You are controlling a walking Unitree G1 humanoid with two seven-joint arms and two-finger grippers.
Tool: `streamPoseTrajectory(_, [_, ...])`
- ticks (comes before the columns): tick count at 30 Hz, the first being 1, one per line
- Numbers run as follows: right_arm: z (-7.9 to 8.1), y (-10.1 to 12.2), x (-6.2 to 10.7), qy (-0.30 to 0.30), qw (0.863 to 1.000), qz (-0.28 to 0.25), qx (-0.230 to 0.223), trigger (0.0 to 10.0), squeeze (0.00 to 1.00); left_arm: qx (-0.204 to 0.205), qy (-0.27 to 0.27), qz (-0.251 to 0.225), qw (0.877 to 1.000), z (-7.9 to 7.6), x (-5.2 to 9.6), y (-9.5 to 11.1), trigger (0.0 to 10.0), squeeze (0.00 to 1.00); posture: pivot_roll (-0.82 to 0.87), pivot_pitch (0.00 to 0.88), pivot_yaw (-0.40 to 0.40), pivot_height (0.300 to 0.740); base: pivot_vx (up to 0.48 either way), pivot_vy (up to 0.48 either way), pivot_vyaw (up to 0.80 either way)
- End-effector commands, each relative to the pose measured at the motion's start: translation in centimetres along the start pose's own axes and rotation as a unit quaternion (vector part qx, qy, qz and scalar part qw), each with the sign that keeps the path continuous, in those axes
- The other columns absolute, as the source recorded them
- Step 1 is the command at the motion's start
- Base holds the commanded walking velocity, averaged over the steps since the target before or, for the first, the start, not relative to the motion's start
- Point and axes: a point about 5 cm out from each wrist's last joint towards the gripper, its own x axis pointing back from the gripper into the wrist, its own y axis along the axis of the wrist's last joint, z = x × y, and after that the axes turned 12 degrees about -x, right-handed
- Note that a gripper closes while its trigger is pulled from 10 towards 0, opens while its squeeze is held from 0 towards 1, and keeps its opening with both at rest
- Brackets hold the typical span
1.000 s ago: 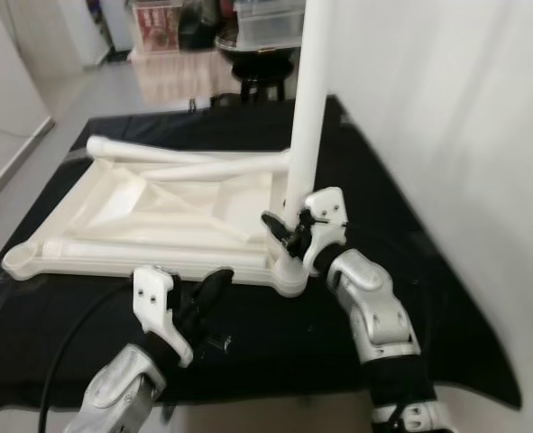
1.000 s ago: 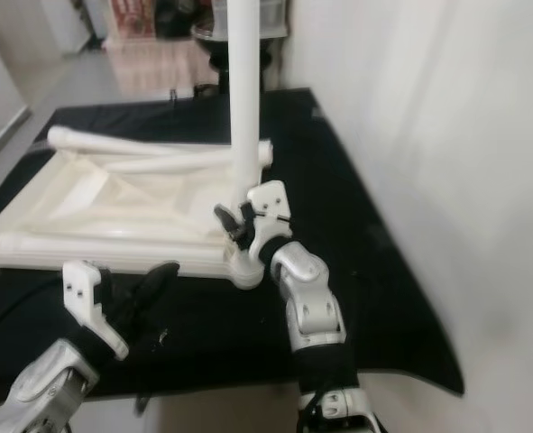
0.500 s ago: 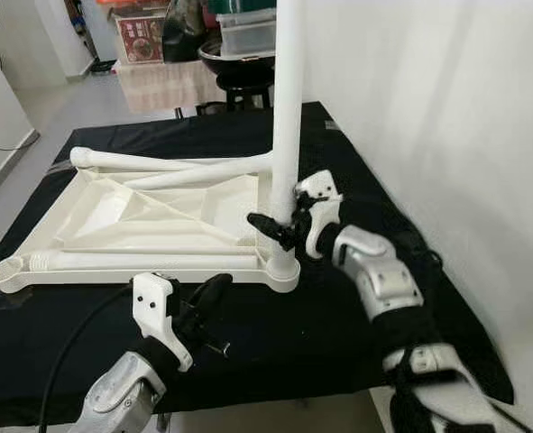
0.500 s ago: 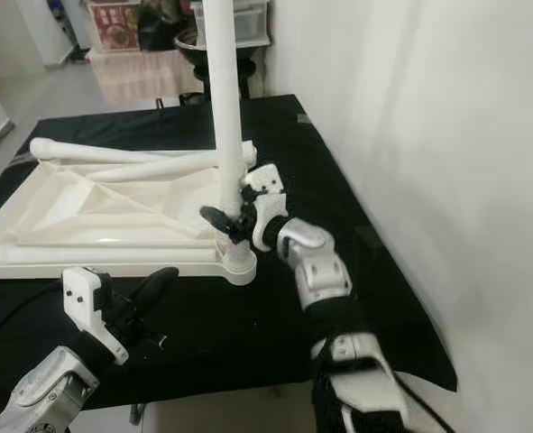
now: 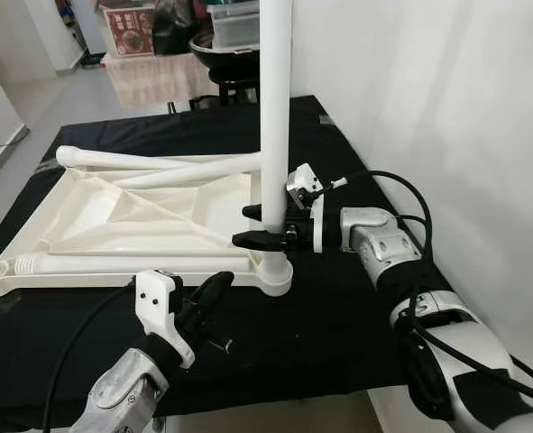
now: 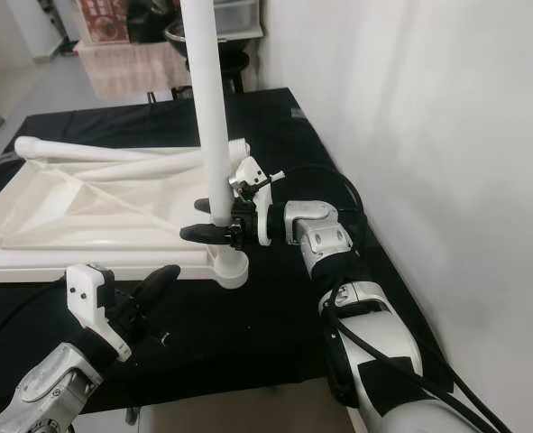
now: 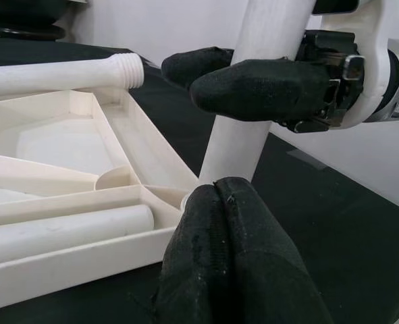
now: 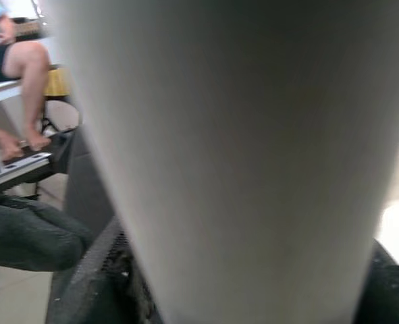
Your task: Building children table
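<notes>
Right end effector [image 5: 259,225] now level, clamping upright leg [image 5: 274,108], tabletop [image 5: 131,221] beneath

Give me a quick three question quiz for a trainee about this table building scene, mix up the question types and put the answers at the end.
1. True or false: the right gripper has its fingers on either side of the upright leg.
2. Multiple choice: where does the upright leg stand? A) loose on the black cloth; B) in the corner socket of the upside-down tabletop; C) on the floor.
3. Fill in: the left gripper is ____ and holds nothing, just in front of the tabletop's near edge.

Key
1. True.
2. B.
3. shut; the left wrist view shows its fingers pressed together.
</notes>
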Motion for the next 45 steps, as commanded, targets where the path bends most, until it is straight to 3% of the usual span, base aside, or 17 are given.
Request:
streamPoseTrajectory(1, [0.4,-0.2,-0.9,0.025,1.0,0.016,0.004,0.0,0.0,-0.005,0.003,0.007,1.0,-0.1,0.2,-0.2,10.0,0.0,-0.06,0.056,0.015,0.74,0.0,0.0,0.0])
streamPoseTrajectory(8, [-0.1,-0.5,0.5,0.002,1.0,0.017,0.019,0.0,0.0,-0.002,0.001,0.006,1.0,-0.2,0.3,-0.1,10.0,0.0,-0.07,0.067,0.021,0.74,0.0,0.0,0.0])
streamPoseTrajectory(11, [-0.8,-1.7,1.0,-0.128,0.992,-0.004,-0.005,0.0,0.0,-0.001,0.001,0.006,1.0,-0.1,0.4,0.0,10.0,0.0,-0.07,0.077,0.01,0.74,0.0,0.0,0.0])
streamPoseTrajectory(12, [-1.1,-2.7,1.0,-0.308,0.949,-0.068,-0.031,0.0,0.0,-0.002,0.001,0.005,1.0,-0.1,0.4,0.1,10.0,0.0,-0.07,0.078,0.012,0.74,0.0,0.0,0.0])
streamPoseTrajectory(14, [1.4,-5.3,1.4,-0.408,0.906,-0.096,-0.054,0.0,0.0,-0.003,0.002,0.005,1.0,0.0,0.5,0.1,10.0,0.0,-0.07,0.078,0.012,0.74,0.0,0.0,0.0])
streamPoseTrajectory(17, [3.8,-6.0,-0.4,-0.357,0.927,-0.099,-0.053,0.0,0.0,-0.006,0.003,0.008,1.0,0.3,0.6,0.0,10.0,0.0,-0.09,0.094,0.042,0.74,0.0,0.0,0.0])
streamPoseTrajectory(22, [2.7,-5.3,-0.9,-0.337,0.937,-0.089,-0.024,0.0,0.0,-0.001,-0.009,0.011,1.0,0.4,0.3,-0.2,10.0,0.0,-0.09,0.065,0.033,0.74,0.0,0.0,0.0])
streamPoseTrajectory(23, [2.2,-5.1,-0.9,-0.341,0.936,-0.082,-0.017,2.7,0.0,-0.002,-0.01,0.011,1.0,0.4,0.3,-0.2,10.0,0.0,-0.09,0.063,0.032,0.74,0.0,0.0,0.0])
streamPoseTrajectory(24, [2.2,-5.1,-0.9,-0.341,0.936,-0.082,-0.017,2.7,0.0,-0.002,-0.01,0.011,1.0,0.4,0.3,-0.2,10.0,0.0,-0.09,0.063,0.032,0.74,0.0,0.0,0.0])
streamPoseTrajectory(25, [1.9,-4.9,-0.9,-0.34,0.937,-0.076,-0.01,10.0,0.0,-0.004,-0.004,0.01,1.0,0.4,0.3,-0.2,10.0,0.0,-0.09,0.06,0.032,0.74,0.0,0.0,0.0])
streamPoseTrajectory(26, [1.9,-4.9,-0.9,-0.34,0.937,-0.076,-0.01,10.0,0.0,-0.004,-0.004,0.01,1.0,0.4,0.3,-0.2,10.0,0.0,-0.09,0.06,0.032,0.74,0.0,0.0,0.0])
streamPoseTrajectory(27, [1.7,-4.6,-0.9,-0.335,0.939,-0.078,-0.015,10.0,0.07,-0.005,0.002,0.009,1.0,0.4,0.3,-0.2,10.0,0.0,-0.08,0.057,0.03,0.74,0.0,0.0,0.0])
streamPoseTrajectory(28, [1.8,-4.1,-0.8,-0.336,0.938,-0.083,-0.018,10.0,1.0,-0.006,0.005,0.008,1.0,0.4,0.3,-0.2,10.0,0.0,-0.08,0.057,0.029,0.74,0.0,0.0,0.0])
streamPoseTrajectory(36, [1.0,-1.3,-0.7,-0.182,0.98,-0.071,0.027,10.0,1.0,0.001,-0.001,0.008,1.0,0.2,0.2,-0.4,10.0,0.0,-0.08,0.039,0.026,0.74,0.0,0.0,0.0])
streamPoseTrajectory(37, [1.0,-1.0,-0.7,-0.133,0.989,-0.057,0.034,10.0,0.86,0.001,-0.001,0.008,1.0,0.2,0.1,-0.5,10.0,0.0,-0.08,0.037,0.024,0.74,0.0,0.0,0.0])
streamPoseTrajectory(38, [1.0,-0.8,-0.7,-0.095,0.994,-0.045,0.035,10.0,0.06,0.001,0.0,0.008,1.0,0.2,0.1,-0.5,10.0,0.0,-0.08,0.037,0.024,0.74,0.0,0.0,0.0])
streamPoseTrajectory(45, [0.6,-1.0,-0.5,-0.007,1.0,0.015,0.009,10.0,0.0,0.001,0.001,0.007,1.0,0.1,0.2,-0.5,10.0,0.0,-0.07,0.031,0.022,0.74,0.0,0.0,0.0])
